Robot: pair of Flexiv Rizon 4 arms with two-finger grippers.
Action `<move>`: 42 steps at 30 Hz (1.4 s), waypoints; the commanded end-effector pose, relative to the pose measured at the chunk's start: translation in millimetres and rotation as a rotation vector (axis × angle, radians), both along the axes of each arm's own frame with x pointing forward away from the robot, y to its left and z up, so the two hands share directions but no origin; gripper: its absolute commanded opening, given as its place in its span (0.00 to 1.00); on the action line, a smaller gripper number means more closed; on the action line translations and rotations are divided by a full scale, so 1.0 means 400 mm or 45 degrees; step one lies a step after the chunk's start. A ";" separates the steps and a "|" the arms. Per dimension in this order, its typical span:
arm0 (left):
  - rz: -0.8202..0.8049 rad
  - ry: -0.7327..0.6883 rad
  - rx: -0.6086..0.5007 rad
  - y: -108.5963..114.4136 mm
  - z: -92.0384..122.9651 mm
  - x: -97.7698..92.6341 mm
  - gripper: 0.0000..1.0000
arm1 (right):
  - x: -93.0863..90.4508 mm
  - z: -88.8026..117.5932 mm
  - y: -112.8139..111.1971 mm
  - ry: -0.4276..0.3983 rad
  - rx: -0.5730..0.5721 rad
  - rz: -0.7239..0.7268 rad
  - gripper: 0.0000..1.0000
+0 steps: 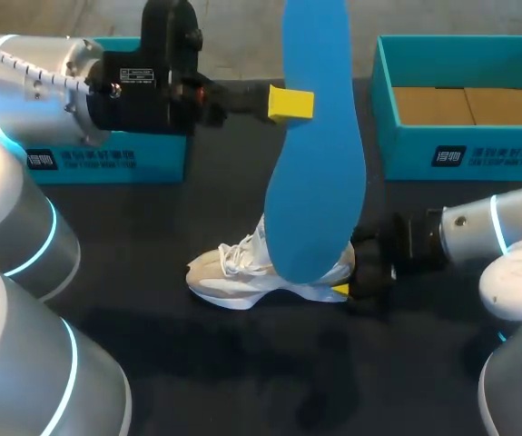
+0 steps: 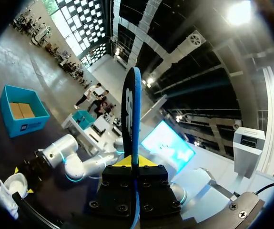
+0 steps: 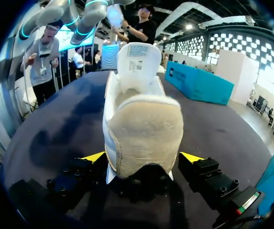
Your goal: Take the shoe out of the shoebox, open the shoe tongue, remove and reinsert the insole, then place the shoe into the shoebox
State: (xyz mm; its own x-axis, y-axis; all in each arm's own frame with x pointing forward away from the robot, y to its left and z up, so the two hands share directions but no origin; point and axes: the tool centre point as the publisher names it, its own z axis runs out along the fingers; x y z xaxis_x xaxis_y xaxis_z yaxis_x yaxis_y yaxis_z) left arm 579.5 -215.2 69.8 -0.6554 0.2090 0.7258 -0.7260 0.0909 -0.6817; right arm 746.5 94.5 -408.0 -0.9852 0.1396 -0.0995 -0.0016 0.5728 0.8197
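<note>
Two pincers busy: left pincer point(image 1: 290, 104) clenched on blue insole point(image 1: 315, 182), held upright above white sneaker point(image 1: 229, 271); right pincer point(image 3: 144, 160) grips the sneaker's heel on dark bench point(image 1: 242, 381).

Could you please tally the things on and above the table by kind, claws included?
Shoe: 1
Insole: 1
Teal boxes: 2 (left box, right box)
Claws: 2 (left claw, right claw)
Total: 6
</note>
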 end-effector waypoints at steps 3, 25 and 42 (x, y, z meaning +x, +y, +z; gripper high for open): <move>-0.001 0.000 0.002 0.000 0.000 0.000 0.00 | 0.005 0.060 -0.023 0.080 -0.214 -0.027 1.00; -0.001 0.000 0.002 0.000 0.000 0.000 0.00 | -0.010 0.178 -0.019 0.168 -0.856 -0.113 1.00; -0.001 0.000 0.002 0.000 0.000 0.000 0.00 | -0.036 0.215 -0.034 0.170 -1.224 -0.224 1.00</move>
